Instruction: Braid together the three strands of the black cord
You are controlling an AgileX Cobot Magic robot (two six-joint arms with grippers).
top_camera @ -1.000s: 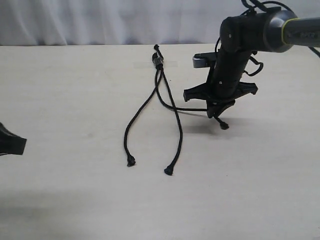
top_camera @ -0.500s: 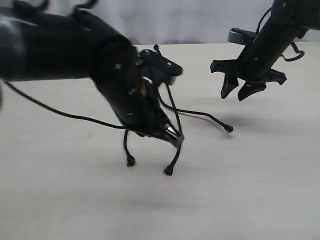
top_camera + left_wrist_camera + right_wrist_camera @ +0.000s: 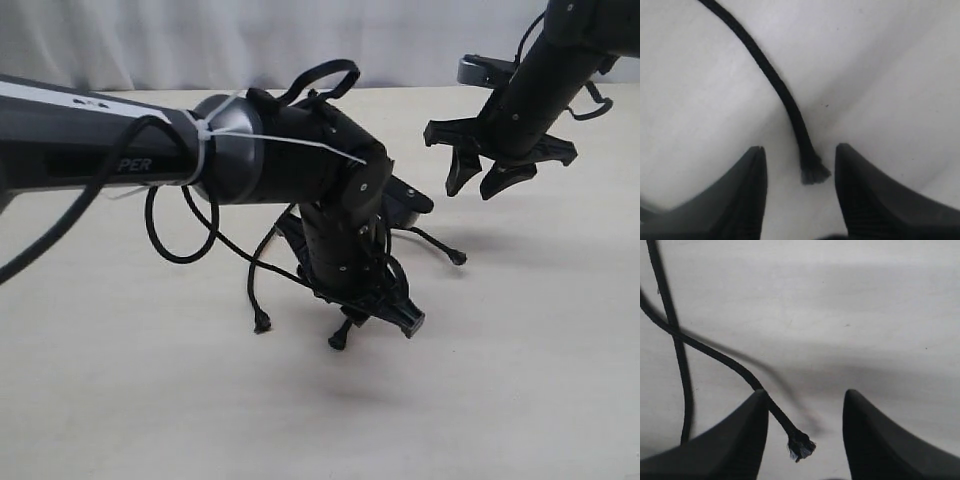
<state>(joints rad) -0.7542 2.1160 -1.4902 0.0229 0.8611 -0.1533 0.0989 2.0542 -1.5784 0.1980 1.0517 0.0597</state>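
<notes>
Swung in since a moment ago, my left gripper (image 3: 799,151) now hangs spread astride one strand tip (image 3: 815,173) of the black cord (image 3: 250,288), which I judge it must pinch and cross next, while my right gripper (image 3: 805,396) hovers spread over another tip (image 3: 800,446).

- The left arm (image 3: 270,165) lies across the middle and covers the upper part of the black cord (image 3: 251,293); its cable loop (image 3: 178,261) hangs just beside.
- The left gripper (image 3: 800,149) has its fingers apart, with a strand tip (image 3: 815,172) in the gap.
- The right gripper (image 3: 475,188) hangs raised, well apart from the left arm, with another strand tip beneath.
</notes>
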